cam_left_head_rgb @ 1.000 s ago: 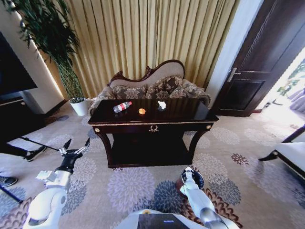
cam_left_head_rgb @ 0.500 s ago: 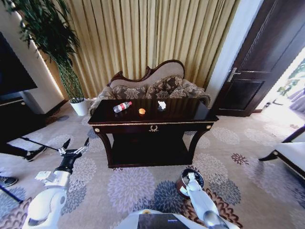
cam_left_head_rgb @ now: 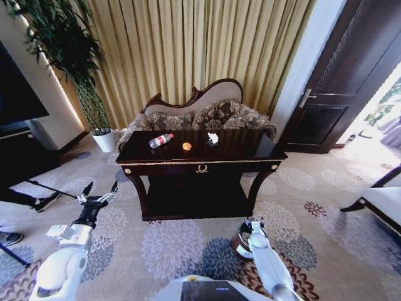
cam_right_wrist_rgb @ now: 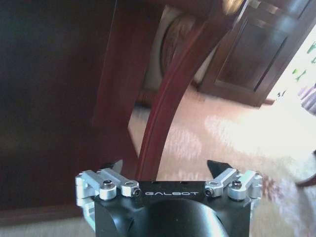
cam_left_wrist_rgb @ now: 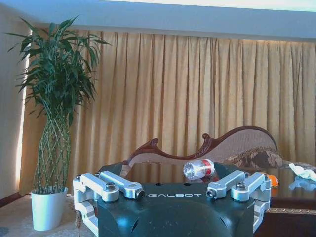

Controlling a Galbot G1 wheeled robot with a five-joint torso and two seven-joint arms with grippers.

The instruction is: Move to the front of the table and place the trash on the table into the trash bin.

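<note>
The dark glossy table [cam_left_head_rgb: 247,145] stands straight ahead, in front of a carved sofa. The trash lies on its top: a clear bottle with a red label [cam_left_head_rgb: 161,140] on its side, a small orange piece [cam_left_head_rgb: 186,146] and a whitish lump [cam_left_head_rgb: 213,138]. The left wrist view shows the bottle [cam_left_wrist_rgb: 199,169], the orange piece [cam_left_wrist_rgb: 273,180] and the lump [cam_left_wrist_rgb: 302,171] from table height. The small reddish-brown trash bin [cam_left_head_rgb: 239,241] sits on the carpet before the table's right leg. My right gripper [cam_left_head_rgb: 253,226] hovers open just above it, empty. My left gripper [cam_left_head_rgb: 100,193] is open, low at the left.
A tall plant in a white pot [cam_left_head_rgb: 104,140] stands left of the sofa. A dark cabinet [cam_left_head_rgb: 25,157] lines the left wall and a dark door [cam_left_head_rgb: 341,94] the right. A curved table leg [cam_right_wrist_rgb: 173,94] rises close before the right gripper [cam_right_wrist_rgb: 165,167]. Patterned carpet lies all around.
My right arm has shifted slightly to the right over the trash bin. The left arm, the table and the trash have stayed where they were.
</note>
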